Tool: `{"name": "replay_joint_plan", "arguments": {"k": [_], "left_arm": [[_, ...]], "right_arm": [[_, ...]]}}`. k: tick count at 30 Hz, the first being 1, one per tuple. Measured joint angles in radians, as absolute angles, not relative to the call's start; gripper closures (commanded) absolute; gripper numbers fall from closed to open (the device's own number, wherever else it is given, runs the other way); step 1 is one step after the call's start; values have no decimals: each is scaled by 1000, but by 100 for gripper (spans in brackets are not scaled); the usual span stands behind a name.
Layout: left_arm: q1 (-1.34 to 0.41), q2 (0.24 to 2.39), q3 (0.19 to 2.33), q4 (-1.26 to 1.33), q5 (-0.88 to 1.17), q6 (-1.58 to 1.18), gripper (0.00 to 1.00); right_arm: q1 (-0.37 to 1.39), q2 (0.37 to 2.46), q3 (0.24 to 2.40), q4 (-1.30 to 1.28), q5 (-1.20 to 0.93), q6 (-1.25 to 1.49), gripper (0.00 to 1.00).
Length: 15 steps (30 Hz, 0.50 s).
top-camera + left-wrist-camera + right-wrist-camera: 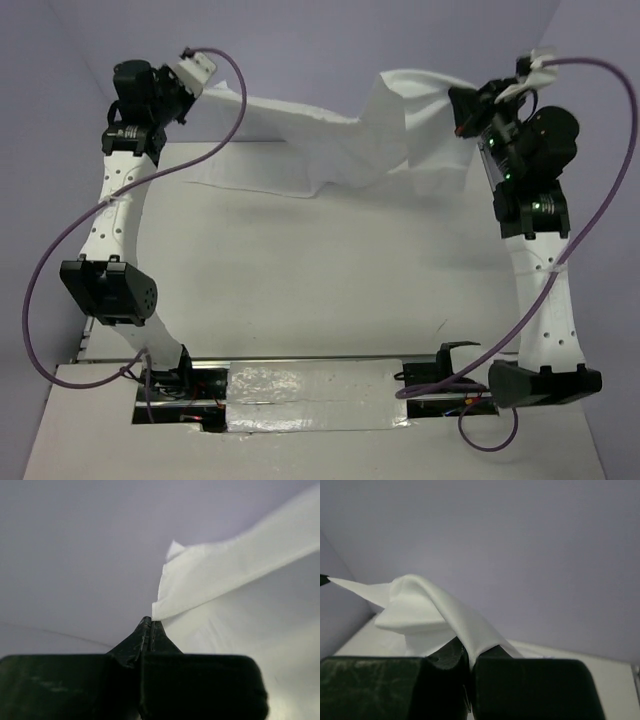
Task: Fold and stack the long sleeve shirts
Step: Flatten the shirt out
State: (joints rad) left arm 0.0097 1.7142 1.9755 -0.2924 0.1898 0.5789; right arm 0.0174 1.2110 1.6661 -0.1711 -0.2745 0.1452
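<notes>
The white long sleeve shirt [330, 135] hangs stretched between both grippers above the far part of the table, its lower edge trailing on the tabletop. My left gripper [203, 82] at the far left is shut on one end of the shirt; in the left wrist view the cloth [220, 575] leaves the closed tips [151, 621] to the right. My right gripper [462, 108] at the far right is shut on the other end; in the right wrist view the cloth [435, 610] is pinched between the jaws [471, 655] and bunches to the left.
The white tabletop [330, 280] spreads under the shirt. The arm bases and a taped strip [310, 395] sit at the near edge. Purple cables [60, 250] loop beside both arms. Pale walls stand behind the table.
</notes>
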Motion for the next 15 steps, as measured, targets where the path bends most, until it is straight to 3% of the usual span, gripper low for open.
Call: {"name": "replay_joint_plan", "arguments": {"k": [8,15], "left_arm": [[45,1511,1550,-582,178,817,100],[61,1248,1159,-761,126,941,100]], "right_arm": [[25,827,1034,-308,-236,184,100],[66,594,823,-494,-266,300,100]]}}
